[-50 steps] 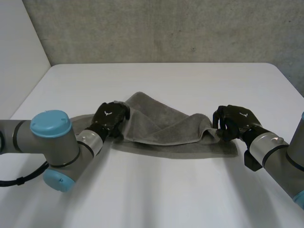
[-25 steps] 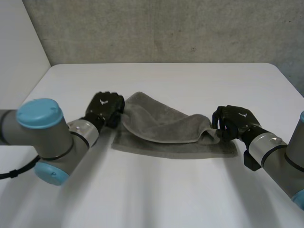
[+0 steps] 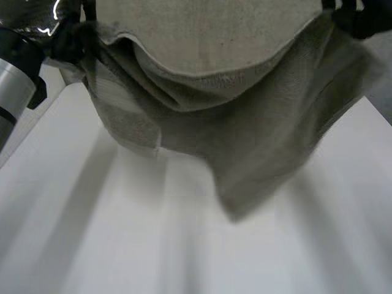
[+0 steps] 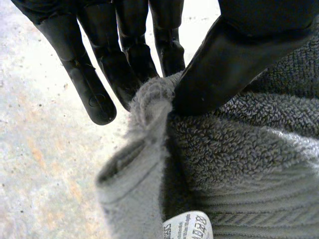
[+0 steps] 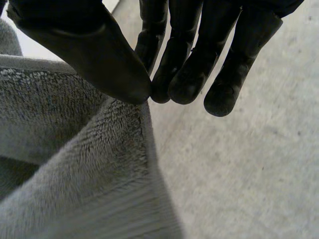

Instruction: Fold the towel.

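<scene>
from the head we look down on the table (image 3: 73, 245), the towel (image 3: 263, 135) hanging close before us. our wrist cameras look along the left hand (image 4: 234, 55) and right hand (image 5: 189, 50), very near; all share the towel.

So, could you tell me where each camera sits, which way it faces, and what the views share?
Head view: behind the arms, looking down at the white table; towel hangs close, left hand and right hand at its upper corners.
Left wrist view: along the left palm; thumb and fingers pinch a towel corner by its label.
Right wrist view: along the right palm; thumb and fingers pinch a corner.
Shared: the towel.
</scene>
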Controlling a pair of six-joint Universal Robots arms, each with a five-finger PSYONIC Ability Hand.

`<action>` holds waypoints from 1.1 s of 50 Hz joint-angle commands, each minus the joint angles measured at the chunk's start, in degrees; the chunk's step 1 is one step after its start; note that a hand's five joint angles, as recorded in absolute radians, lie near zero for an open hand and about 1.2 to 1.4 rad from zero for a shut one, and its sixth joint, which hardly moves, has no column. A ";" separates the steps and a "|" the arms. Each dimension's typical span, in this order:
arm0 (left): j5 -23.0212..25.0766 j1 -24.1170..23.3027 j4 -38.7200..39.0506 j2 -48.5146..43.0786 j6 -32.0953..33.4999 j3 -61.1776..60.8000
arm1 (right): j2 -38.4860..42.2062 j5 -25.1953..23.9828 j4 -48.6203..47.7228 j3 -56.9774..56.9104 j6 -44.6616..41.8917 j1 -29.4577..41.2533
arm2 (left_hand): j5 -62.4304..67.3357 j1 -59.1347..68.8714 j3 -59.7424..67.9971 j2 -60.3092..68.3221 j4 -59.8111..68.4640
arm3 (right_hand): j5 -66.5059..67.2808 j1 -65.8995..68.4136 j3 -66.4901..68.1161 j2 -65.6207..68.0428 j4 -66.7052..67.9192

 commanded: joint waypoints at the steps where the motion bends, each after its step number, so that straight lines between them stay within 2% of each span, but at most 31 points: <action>1: 1.28 0.26 -3.81 -1.29 -0.13 -2.67 | 2.04 -0.67 2.23 -0.52 -1.48 0.41 | 4.93 4.78 3.89 5.05 2.09 | 3.42 4.07 3.91 4.98 3.69; 6: 2.69 0.52 -3.81 -7.53 0.23 -6.55 | 7.84 -0.49 1.71 2.82 -2.89 0.93 | 4.93 4.78 3.89 5.05 2.09 | 3.42 4.07 3.91 4.98 3.69; 10: 3.75 0.52 -3.81 -13.44 0.40 -7.35 | 16.15 0.64 0.57 3.88 -6.12 3.38 | 4.93 4.78 3.89 5.05 2.09 | 3.42 4.07 3.91 4.98 3.69; 11: 4.10 0.52 -4.16 -19.18 0.75 -5.87 | 20.62 0.82 0.13 3.00 -7.44 5.05 | 4.93 4.78 3.89 5.05 2.09 | 3.42 4.07 3.91 4.98 3.69; 14: 4.10 0.52 -4.08 -22.40 0.84 -3.74 | 23.48 1.62 -0.76 1.76 -7.72 6.38 | 4.93 4.78 3.89 5.05 2.09 | 3.42 4.07 3.91 4.98 3.69; 16: 3.93 0.44 -4.34 -26.69 0.76 2.20 | 28.55 4.50 -4.25 -2.70 -7.72 8.66 | 4.93 4.78 3.89 5.05 2.09 | 3.42 4.07 3.91 4.98 3.69; 17: 3.92 0.44 -4.34 -26.71 0.75 2.23 | 28.58 4.52 -4.27 -2.72 -7.72 8.67 | 4.93 4.78 3.89 5.05 2.09 | 3.42 4.07 3.91 4.98 3.69; 19: 3.49 0.35 -4.69 -28.28 0.32 9.23 | 31.90 7.93 -9.52 -8.05 -7.90 9.54 | 4.93 4.78 3.89 5.05 2.09 | 3.42 4.07 3.91 4.98 3.69; 20: 3.48 0.35 -4.69 -28.29 0.31 9.27 | 31.92 7.94 -9.54 -8.08 -7.90 9.55 | 4.93 4.78 3.89 5.05 2.09 | 3.42 4.07 3.91 4.98 3.69; 22: 3.31 0.26 -4.96 -28.38 0.14 13.31 | 33.76 11.61 -15.23 -15.77 -7.81 9.81 | 4.93 4.78 3.89 5.05 2.09 | 3.42 4.07 3.91 4.98 3.69; 24: 3.22 -0.61 -5.22 -28.20 -1.08 22.66 | 34.02 13.03 -17.52 -19.47 -7.81 9.98 | 4.93 4.78 3.89 5.05 2.09 | 3.42 4.07 3.91 4.98 3.69; 25: 3.22 -0.62 -5.22 -28.20 -1.09 22.71 | 34.03 13.04 -17.54 -19.51 -7.81 9.99 | 4.93 4.78 3.89 5.05 2.09 | 3.42 4.07 3.91 4.98 3.69; 27: 3.22 -0.88 -5.40 -27.41 -4.32 31.72 | 33.50 14.70 -20.52 -26.24 -7.19 10.07 | 4.93 4.78 3.89 5.05 2.09 | 3.42 4.07 3.91 4.98 3.69; 28: 3.22 -0.88 -5.40 -27.41 -4.34 31.77 | 33.50 14.71 -20.53 -26.27 -7.19 10.07 | 4.93 4.78 3.89 5.05 2.09 | 3.42 4.07 3.91 4.98 3.69; 30: 2.96 -0.88 -5.31 -26.45 -8.80 38.68 | 31.67 15.06 -21.84 -30.39 -6.93 10.42 | 4.93 4.78 3.89 5.05 2.09 | 3.42 4.07 3.91 4.98 3.69; 36: 2.08 -0.71 -5.84 -25.39 -12.43 41.96 | 28.14 14.89 -21.94 -30.67 -5.96 10.95 | 4.93 4.78 3.89 5.05 2.09 | 3.42 4.07 3.91 4.98 3.69; 41: 1.99 0.17 -7.15 -24.42 -12.08 35.90 | 24.62 14.27 -22.38 -22.14 -4.91 10.87 | 4.93 4.78 3.89 5.05 2.09 | 3.42 4.07 3.91 4.98 3.69; 43: 2.25 1.92 -6.72 -22.41 -11.47 26.72 | 20.95 13.23 -24.82 -14.27 -4.99 10.43 | 4.93 4.78 3.89 5.05 2.09 | 3.42 4.07 3.91 4.98 3.69; 44: 2.25 1.93 -6.72 -22.40 -11.46 26.67 | 20.93 13.22 -24.84 -14.23 -4.99 10.43 | 4.93 4.78 3.89 5.05 2.09 | 3.42 4.07 3.91 4.98 3.69; 46: 2.95 4.99 -5.14 -19.95 -9.45 16.70 | 17.61 9.55 -26.68 -5.66 -5.78 10.43 | 4.93 4.78 3.89 5.05 2.09 | 3.42 4.07 3.91 4.98 3.69; 47: 2.96 5.01 -5.13 -19.94 -9.44 16.65 | 17.59 9.53 -26.68 -5.62 -5.79 10.43 | 4.93 4.78 3.89 5.05 2.09 | 3.42 4.07 3.91 4.98 3.69; 48: 4.00 6.23 -3.92 -19.16 -8.05 11.69 | 16.46 6.57 -26.51 -1.53 -6.39 10.34 | 4.93 4.78 3.89 5.05 2.09 | 3.42 4.07 3.91 4.98 3.69; 49: 4.01 6.24 -3.90 -19.15 -8.03 11.64 | 15.58 3.32 -26.07 2.60 -7.62 10.25 | 4.93 4.78 3.89 5.05 2.09 | 3.42 4.07 3.91 4.98 3.69; 50: 5.58 7.11 -2.25 -18.54 -6.38 6.68 | 15.57 3.29 -26.07 2.64 -7.63 10.25 | 4.93 4.78 3.89 5.05 2.09 | 3.42 4.07 3.91 4.98 3.69; 51: 7.77 7.64 -0.49 -18.10 -4.71 2.02 | 14.79 0.85 -25.46 7.08 -9.46 9.81 | 4.93 4.78 3.89 5.05 2.09 | 3.42 4.07 3.91 4.98 3.69; 55: 11.66 8.17 2.78 -17.74 -1.71 -6.47 | 14.08 -1.99 -24.49 15.65 -14.75 8.49 | 4.93 4.78 3.89 5.05 2.09 | 3.42 4.07 3.91 4.98 3.69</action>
